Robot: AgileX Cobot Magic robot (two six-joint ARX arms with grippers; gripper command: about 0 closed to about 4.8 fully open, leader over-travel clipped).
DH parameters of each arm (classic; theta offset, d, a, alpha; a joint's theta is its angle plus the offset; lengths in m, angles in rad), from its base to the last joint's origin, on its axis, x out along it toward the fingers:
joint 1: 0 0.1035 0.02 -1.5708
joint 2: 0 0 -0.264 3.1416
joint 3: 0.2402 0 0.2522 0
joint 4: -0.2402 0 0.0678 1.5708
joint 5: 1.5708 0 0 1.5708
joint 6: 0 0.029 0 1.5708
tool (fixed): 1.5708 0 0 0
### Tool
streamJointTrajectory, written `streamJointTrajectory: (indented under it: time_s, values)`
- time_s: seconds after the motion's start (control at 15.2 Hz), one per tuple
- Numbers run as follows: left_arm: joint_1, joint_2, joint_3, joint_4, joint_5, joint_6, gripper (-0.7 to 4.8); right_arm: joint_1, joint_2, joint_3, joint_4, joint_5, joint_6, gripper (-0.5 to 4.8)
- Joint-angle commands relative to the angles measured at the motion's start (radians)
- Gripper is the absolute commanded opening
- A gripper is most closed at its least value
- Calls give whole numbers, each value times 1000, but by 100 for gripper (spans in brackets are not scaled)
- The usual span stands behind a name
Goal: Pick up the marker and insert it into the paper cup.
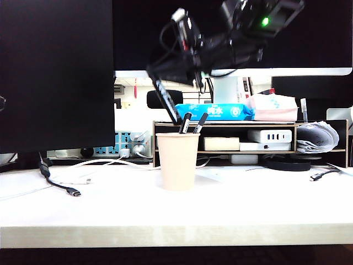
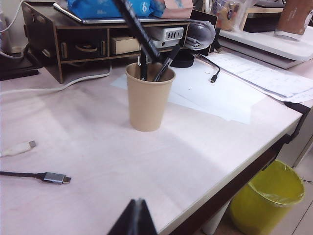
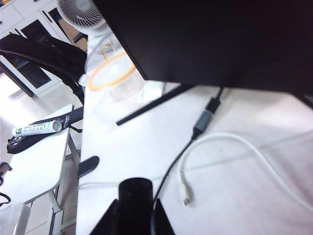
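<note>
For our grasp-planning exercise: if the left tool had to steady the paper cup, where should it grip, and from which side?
Probably the paper cup's bare wall below the rim, level, from its open left flank: it stands upright, and two pens plus the marker held by the right tool above crowd its mouth. The left tool hovers shut over the tabletop.

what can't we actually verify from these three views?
- Marker tip: blurred over the paper cup in the left wrist view; the exterior view only shows it stopping just above the rim, so depth and contact with the two pens are unknown.
- Right gripper: jaws cut off by the right wrist frame edge, dark and blurred in the exterior view.
- Left gripper: only a dark tip at the frame edge; jaws unreadable.
- Marker lettering: too small.
</note>
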Motion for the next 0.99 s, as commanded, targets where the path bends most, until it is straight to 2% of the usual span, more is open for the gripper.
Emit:
streamJointTrajectory:
  time_s: [0.07, 0.4, 0.99]
  values:
    - [-1, 0, 0, -14, 4, 0, -5, 2, -2, -34, 30, 0, -5, 18]
    - [-1, 0, 0, -14, 4, 0, -5, 2, 4, -95, 55, 0, -21, 19]
    - [-1, 0, 0, -14, 4, 0, -5, 1, 53, -95, 51, 21, -48, 19]
